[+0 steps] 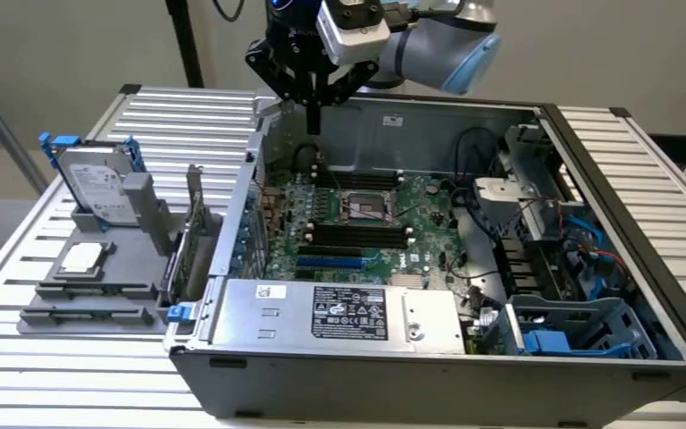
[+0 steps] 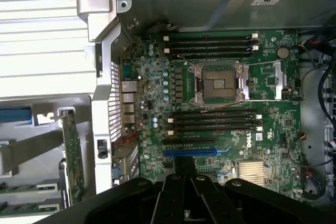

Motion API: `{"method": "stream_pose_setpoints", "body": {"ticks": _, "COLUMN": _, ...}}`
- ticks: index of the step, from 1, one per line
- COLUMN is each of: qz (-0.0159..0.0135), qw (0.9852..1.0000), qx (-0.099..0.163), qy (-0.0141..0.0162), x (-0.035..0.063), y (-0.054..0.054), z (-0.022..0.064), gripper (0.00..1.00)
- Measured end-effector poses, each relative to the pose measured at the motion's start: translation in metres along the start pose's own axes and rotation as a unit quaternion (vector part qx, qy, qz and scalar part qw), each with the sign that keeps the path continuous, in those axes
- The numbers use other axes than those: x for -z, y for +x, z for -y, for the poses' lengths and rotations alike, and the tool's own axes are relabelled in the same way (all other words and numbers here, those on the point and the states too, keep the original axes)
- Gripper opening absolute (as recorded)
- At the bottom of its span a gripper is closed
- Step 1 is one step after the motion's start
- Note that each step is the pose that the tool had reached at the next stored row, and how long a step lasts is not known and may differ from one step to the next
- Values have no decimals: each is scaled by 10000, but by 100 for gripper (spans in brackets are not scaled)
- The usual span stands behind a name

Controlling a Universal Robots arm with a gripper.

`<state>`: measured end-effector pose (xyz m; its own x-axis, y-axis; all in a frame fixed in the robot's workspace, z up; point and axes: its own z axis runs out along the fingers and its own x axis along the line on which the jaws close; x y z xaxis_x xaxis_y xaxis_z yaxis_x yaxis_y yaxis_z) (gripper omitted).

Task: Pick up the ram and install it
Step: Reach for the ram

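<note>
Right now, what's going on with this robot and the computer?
A robot arm holds its gripper over the open case, above the motherboard. The gripper is shut, with nothing visibly in it. The board's black memory slots look empty. Beside the case, green sticks, likely the ram, lie in a gray holder with a hard drive.

Motherboard (image 1: pixel 367 223): inside the open computer case (image 1: pixel 439 125).
CPU socket (image 1: pixel 364 207): mid-board, between memory slots (image 1: pixel 355 235).
Power supply (image 1: pixel 343 313): before the motherboard.
Hard drive (image 1: pixel 93 188): upright outside, exterior view's left.
Gripper (image 1: pixel 314 125): above the motherboard.
</note>
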<state>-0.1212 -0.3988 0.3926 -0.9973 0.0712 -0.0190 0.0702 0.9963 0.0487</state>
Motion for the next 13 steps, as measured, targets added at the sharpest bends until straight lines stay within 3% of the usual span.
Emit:
{"method": "stream_pose_setpoints", "body": {"ticks": 5, "qz": -1, "qw": 10000, "qx": 0, "qy": 1, "x": 2, "y": 46, "z": 12, "gripper": 11}}
{"method": "stream_pose_setpoints", "body": {"ticks": 13, "qz": -12, "qw": 10000, "qx": -1, "qy": 1, "x": 10, "y": 334, "z": 67, "gripper": 11}}
